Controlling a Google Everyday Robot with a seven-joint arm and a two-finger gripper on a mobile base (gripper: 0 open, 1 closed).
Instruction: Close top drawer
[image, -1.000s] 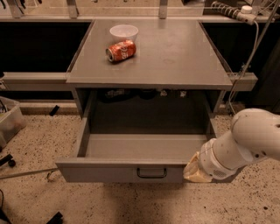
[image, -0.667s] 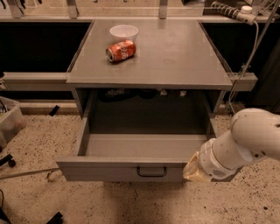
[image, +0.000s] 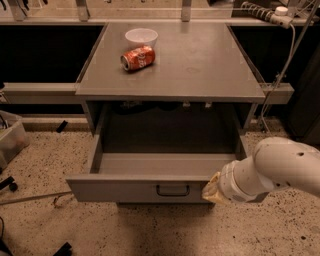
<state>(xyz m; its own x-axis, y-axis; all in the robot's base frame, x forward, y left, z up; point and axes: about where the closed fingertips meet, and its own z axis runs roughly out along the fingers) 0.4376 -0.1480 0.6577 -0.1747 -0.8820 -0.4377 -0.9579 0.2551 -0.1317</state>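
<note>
The top drawer (image: 135, 191) is a wide grey metal drawer with a small black loop handle (image: 172, 190) at the centre of its flat front. It stands pulled far out from under the grey table top and its inside looks empty but for a few things at the very back. My white arm comes in from the lower right. The gripper (image: 211, 189) sits at the right end of the drawer front, against its front face. The fingers are in view at the tip of the arm's wrist.
On the table top (image: 200, 65) lie a red soda can (image: 138, 58) on its side and a white bowl (image: 141, 37). A power strip (image: 260, 12) with a white cable hangs at the far right. A bin (image: 12, 140) stands on the speckled floor at left.
</note>
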